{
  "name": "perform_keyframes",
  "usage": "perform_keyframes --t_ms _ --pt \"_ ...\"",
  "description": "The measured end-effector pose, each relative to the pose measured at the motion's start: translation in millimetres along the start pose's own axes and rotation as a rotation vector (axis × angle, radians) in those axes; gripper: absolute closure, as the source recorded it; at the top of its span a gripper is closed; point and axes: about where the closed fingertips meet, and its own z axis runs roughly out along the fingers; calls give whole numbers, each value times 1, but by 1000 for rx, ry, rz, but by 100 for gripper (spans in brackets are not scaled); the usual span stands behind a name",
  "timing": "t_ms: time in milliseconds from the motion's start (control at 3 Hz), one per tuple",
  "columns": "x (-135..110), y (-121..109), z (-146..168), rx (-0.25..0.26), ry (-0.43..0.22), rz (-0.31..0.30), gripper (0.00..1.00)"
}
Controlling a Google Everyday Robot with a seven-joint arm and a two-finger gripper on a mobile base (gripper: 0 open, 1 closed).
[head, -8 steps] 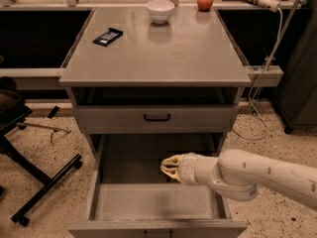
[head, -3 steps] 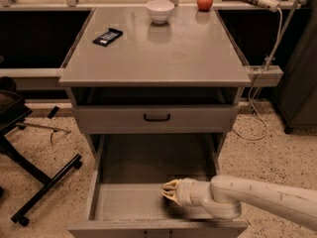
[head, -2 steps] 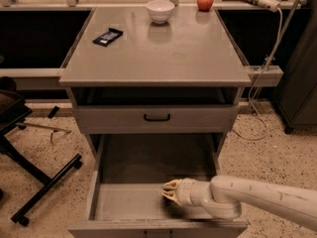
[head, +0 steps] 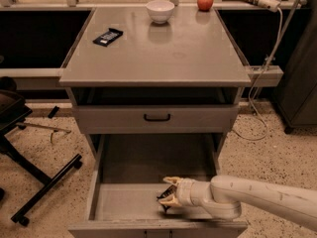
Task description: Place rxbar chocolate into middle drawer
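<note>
The middle drawer [head: 121, 202] is pulled out at the bottom of the grey cabinet, showing its flat grey floor and low side walls. My gripper [head: 169, 191] reaches in from the right and hangs just above the right half of the drawer floor. Between its pale fingers [head: 172, 180] sits a small dark bar, the rxbar chocolate [head: 166, 193], tilted as they open. Most of its wrapper shows between the fingers. My white arm [head: 257, 198] stretches over the drawer's right wall.
Above the open drawer is a shut drawer front with a black handle [head: 157, 117]. On the cabinet top lie another dark bar [head: 108, 36], a white bowl [head: 160, 10] and a red apple [head: 205, 2]. A black chair base [head: 34, 182] stands at left, and a cable [head: 260, 103] hangs at right.
Since the oldest frame my gripper has come almost straight down inside the drawer to just above its floor. It has barely moved over the last second.
</note>
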Motion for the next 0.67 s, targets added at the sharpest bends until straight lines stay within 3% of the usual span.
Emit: perform_keyframes --t_ms 333,667 --pt "0 0 0 0 0 0 0" --pt "0 0 0 0 0 0 0"
